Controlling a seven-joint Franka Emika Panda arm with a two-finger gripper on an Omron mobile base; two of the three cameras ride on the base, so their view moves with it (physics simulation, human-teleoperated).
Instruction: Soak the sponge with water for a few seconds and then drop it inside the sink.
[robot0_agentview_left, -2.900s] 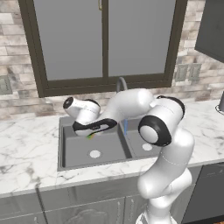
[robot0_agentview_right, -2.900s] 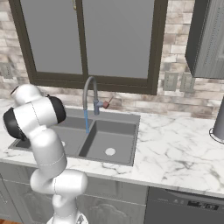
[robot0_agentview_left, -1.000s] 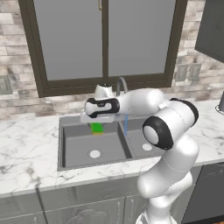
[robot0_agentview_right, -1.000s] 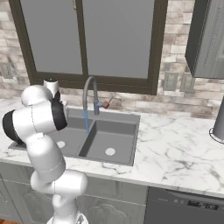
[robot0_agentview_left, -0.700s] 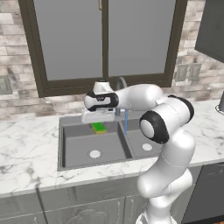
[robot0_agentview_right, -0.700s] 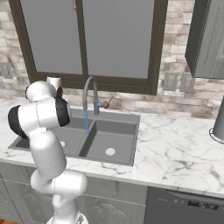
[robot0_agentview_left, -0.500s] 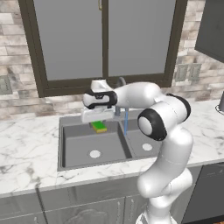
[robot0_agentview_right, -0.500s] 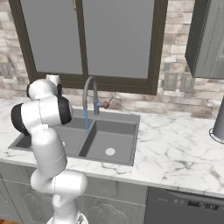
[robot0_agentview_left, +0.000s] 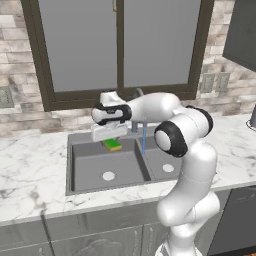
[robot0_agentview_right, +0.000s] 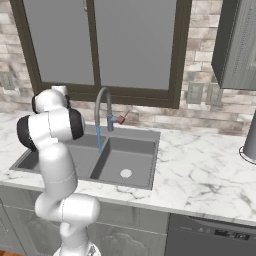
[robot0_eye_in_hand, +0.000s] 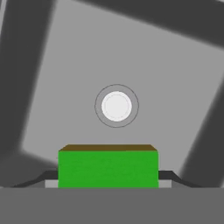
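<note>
My gripper (robot0_agentview_left: 111, 136) points straight down over the left basin of the dark grey sink (robot0_agentview_left: 90, 169) and is shut on the sponge (robot0_agentview_left: 113, 145). The sponge hangs above the basin floor, green with a yellow layer. In the hand view the green sponge (robot0_eye_in_hand: 108, 168) sits between the dark fingertips (robot0_eye_in_hand: 171, 176), with the basin's round pale drain (robot0_eye_in_hand: 116, 106) below it. The water (robot0_agentview_left: 144, 140) falls in a thin blue stream just right of the sponge, over the sink's divider. It runs from the arched grey faucet (robot0_agentview_right: 102, 107) as the water (robot0_agentview_right: 99, 140) into the sink (robot0_agentview_right: 131, 154).
White marble counter (robot0_agentview_left: 30, 170) lies on both sides of the sink, wider on the right (robot0_agentview_right: 200, 165). A window and a brick wall stand behind the faucet. A dark cabinet (robot0_agentview_right: 235, 40) hangs at the upper right, and a grey vessel (robot0_agentview_right: 250, 140) stands at the counter's far right.
The hand has turned from lying sideways to pointing down and has drifted slightly left of the stream, with the sponge still in its grip above the left basin.
</note>
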